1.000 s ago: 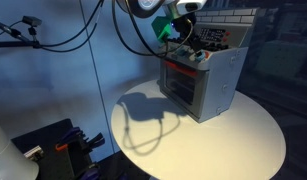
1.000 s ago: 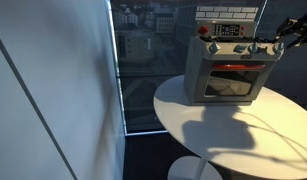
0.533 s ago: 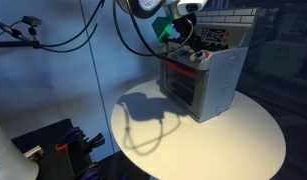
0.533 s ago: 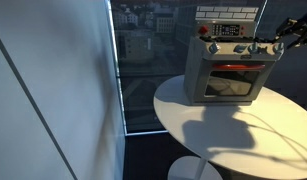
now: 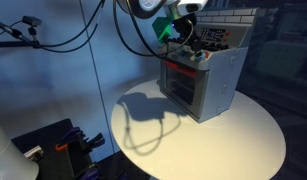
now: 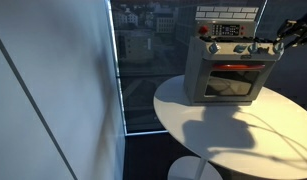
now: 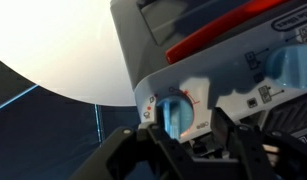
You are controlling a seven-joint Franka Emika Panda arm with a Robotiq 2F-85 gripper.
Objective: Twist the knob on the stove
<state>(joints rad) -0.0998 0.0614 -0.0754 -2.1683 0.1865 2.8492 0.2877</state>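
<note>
The stove (image 5: 203,75) is a small grey toy oven with a red-handled door, and it stands on the round white table in both exterior views (image 6: 231,68). Light-blue knobs run along its front panel. My gripper (image 7: 193,135) (image 5: 179,42) reaches the end knob (image 7: 174,113) of that row; it also shows in the exterior views (image 6: 277,43). In the wrist view the black fingers (image 7: 228,138) stand on either side of this knob. A gap shows on the knob's right side. The jaws look open around it.
The round white table (image 5: 223,140) carries only the stove near its far edge. A glass partition and window (image 6: 143,60) stand beside it. Black cables (image 5: 63,35) hang behind the arm. Dark equipment (image 5: 58,145) sits on the floor.
</note>
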